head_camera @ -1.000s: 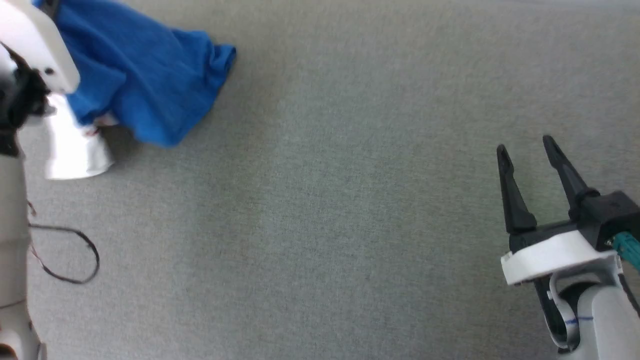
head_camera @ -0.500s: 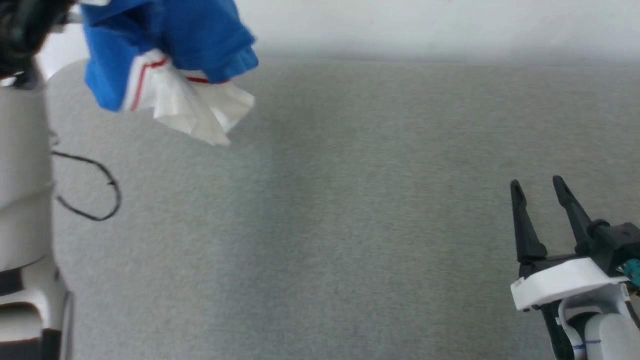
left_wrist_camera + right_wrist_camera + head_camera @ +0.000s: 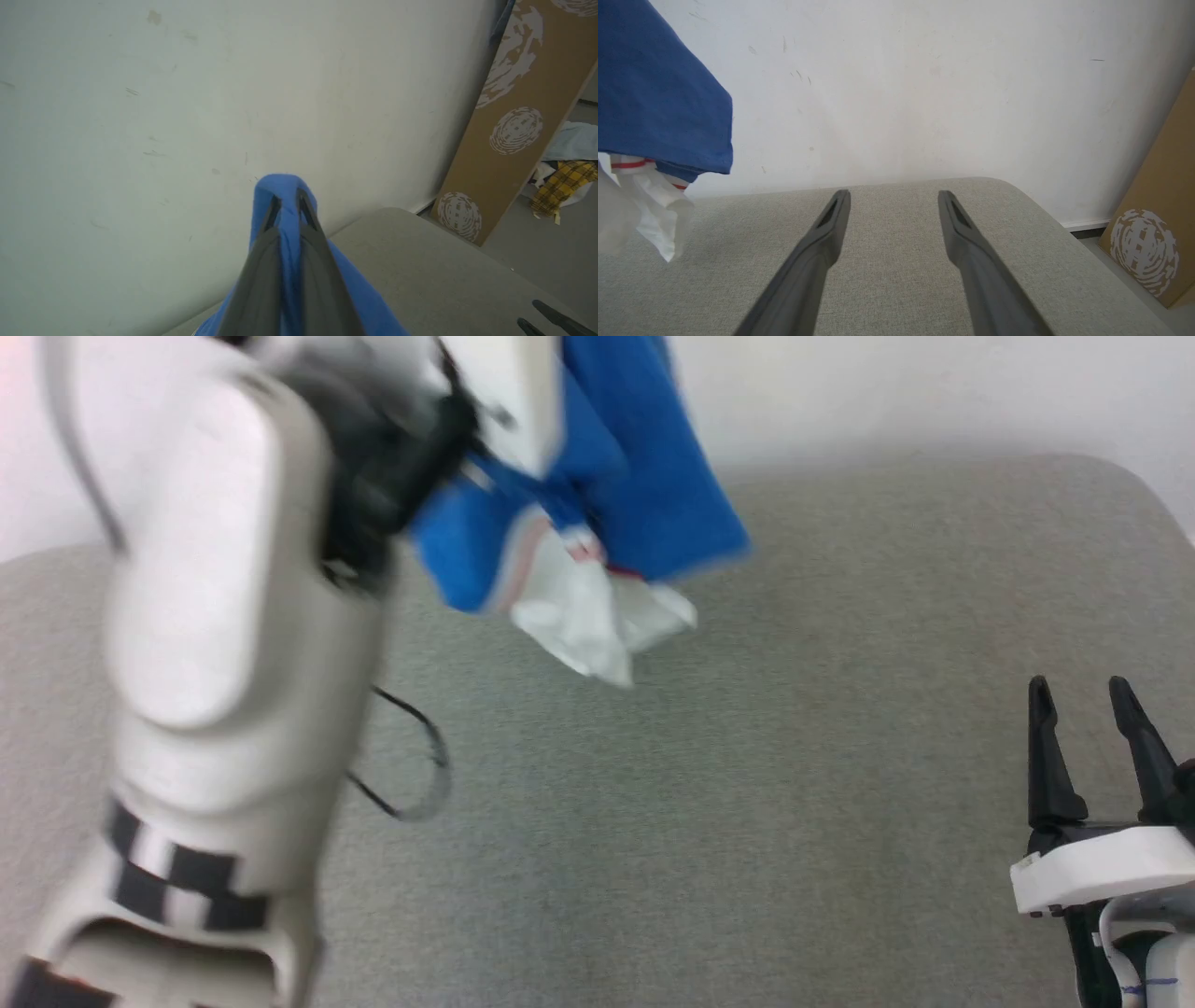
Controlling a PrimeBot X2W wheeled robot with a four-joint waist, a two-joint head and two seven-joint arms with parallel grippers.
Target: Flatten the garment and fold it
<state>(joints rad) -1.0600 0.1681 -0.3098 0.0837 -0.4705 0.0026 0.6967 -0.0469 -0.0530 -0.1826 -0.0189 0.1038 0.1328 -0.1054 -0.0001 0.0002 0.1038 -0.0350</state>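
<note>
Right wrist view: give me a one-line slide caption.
Open right claw poised over the grey padded surface; the blue garment hangs at upper left, white sleeve dangling.

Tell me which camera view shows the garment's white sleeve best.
The right wrist view: the white sleeve hangs sharp, red stripes clear, though cut at the edge. The head view shows it whole but blurred. The left wrist view shows the garment's blue cloth pinched in the left gripper.

White black-banded arm (image 3: 215,616); dark-fingered right gripper (image 3: 1078,686)
</note>
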